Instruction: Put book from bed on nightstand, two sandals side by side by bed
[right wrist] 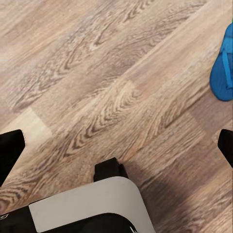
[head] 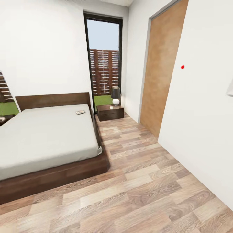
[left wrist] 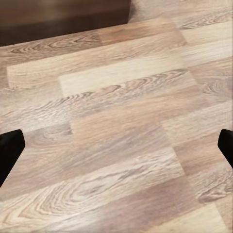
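Bedroom: wood-plank floor (head: 145, 194), white walls, tall window (head: 104, 61). Book (head: 80, 112) lies on the bed (head: 45, 136) near the headboard, cover too small to read. Nightstand (head: 110, 112) beside the bed carries a lamp (head: 116, 96). One blue sandal (right wrist: 224, 65) on the floor, cut by frame edge. Left hand (left wrist: 116, 148) and right hand (right wrist: 116, 148) spread wide, empty. Wide floor lane right of bed.
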Controlling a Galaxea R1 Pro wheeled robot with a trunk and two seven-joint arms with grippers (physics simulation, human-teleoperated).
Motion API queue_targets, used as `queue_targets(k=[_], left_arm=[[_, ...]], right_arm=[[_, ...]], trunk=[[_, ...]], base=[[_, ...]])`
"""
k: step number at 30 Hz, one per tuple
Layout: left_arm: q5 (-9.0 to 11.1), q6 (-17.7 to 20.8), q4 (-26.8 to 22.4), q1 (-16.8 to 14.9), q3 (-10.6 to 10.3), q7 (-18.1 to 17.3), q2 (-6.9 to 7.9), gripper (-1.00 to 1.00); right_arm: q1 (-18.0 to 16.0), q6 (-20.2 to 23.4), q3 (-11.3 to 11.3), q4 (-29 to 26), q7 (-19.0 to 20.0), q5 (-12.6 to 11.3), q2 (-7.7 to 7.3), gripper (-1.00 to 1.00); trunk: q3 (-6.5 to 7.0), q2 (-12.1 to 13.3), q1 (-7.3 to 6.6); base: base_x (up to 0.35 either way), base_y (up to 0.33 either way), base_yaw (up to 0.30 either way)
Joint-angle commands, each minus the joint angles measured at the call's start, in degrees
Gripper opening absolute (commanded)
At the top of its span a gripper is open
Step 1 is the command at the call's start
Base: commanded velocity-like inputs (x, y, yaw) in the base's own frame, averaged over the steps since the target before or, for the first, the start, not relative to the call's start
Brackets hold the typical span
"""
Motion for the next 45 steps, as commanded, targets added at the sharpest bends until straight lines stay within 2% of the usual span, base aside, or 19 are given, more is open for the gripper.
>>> queue_targets(k=[1,28,45], left_arm=[[0.05,-0.10,-0.03,0.00,0.00,-0.02,-0.01,1.00],[0.08,-0.04,-0.03,0.00,0.00,-0.02,-0.01,1.00],[0.08,-0.03,-0.03,-0.01,0.09,-0.02,-0.01,1.00]], right_arm=[[-0.01,-0.07,0.01,-0.01,0.02,-0.55,0.00,1.00],[-0.01,-0.07,0.01,0.00,-0.07,-0.51,0.00,1.00],[-0.01,-0.07,0.01,0.00,-0.07,-0.50,0.00,1.00]], trunk=[[-0.05,-0.03,0.00],[-0.05,-0.03,0.00],[-0.05,-0.03,0.00]], base=[[0.000,0.000,0.294],[0.001,0.000,0.293],[0.067,0.000,0.294]])
